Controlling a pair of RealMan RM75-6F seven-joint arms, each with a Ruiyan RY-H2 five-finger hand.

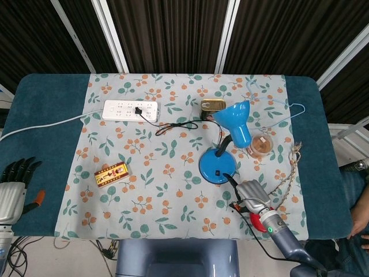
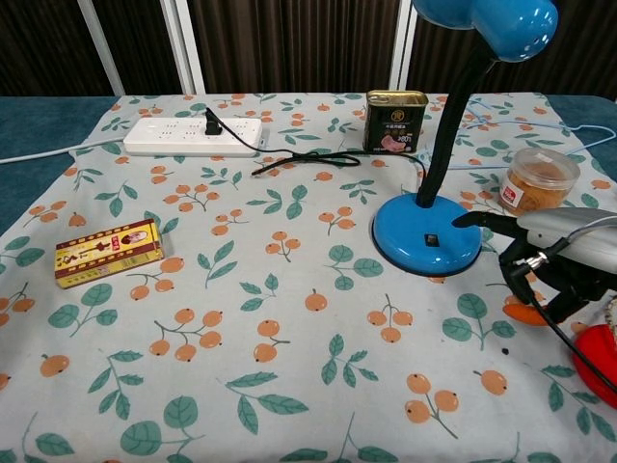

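Note:
A blue desk lamp stands on the floral cloth, its round base [image 1: 216, 168] [image 2: 426, 234] right of centre with a small black switch [image 2: 431, 239] on top. My right hand [image 1: 249, 196] [image 2: 554, 253] hovers just right of the base and holds nothing. One finger is stretched toward the base's edge and the others are curled in. A red disc [image 2: 598, 362] lies beneath and behind that hand, mostly hidden in the head view. My left hand [image 1: 12, 183] rests off the cloth at the table's left edge, fingers straight, empty.
A white power strip [image 1: 130, 109] with the lamp's black cord plugged in lies at the back left. A tin can [image 1: 213, 105] and a small jar [image 1: 260, 144] flank the lamp. A yellow box [image 1: 112, 174] lies front left. A wire hanger [image 1: 277, 107] and a rope [image 1: 294, 158] lie at the right.

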